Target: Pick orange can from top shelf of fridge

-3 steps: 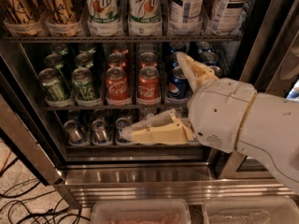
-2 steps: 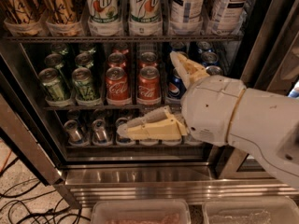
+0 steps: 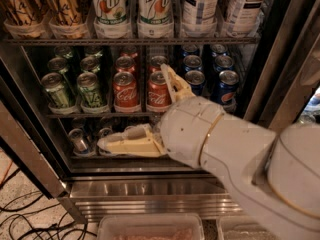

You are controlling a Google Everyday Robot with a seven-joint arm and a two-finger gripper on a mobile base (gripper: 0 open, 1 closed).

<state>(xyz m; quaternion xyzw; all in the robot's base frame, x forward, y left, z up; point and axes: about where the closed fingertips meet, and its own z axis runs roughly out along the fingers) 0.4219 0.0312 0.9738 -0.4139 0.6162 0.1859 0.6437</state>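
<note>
Camera view — wide-spread claw [image 3: 131, 106] shifted left, below orange can [image 3: 65, 4].

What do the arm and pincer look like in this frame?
The arm is made of bulky, smooth white shells with rounded joints and a thin gold-coloured ring at one seam. The pincer, in front of the fridge's lower racks, has two cream, tapered fingers. No cables or markings show on it.

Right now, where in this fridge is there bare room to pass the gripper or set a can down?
The top shelf is packed side by side, the orange cans at its left end. The open gripper sits before the red cola cans. Bare: the steel sill under the lowest rack.
</note>
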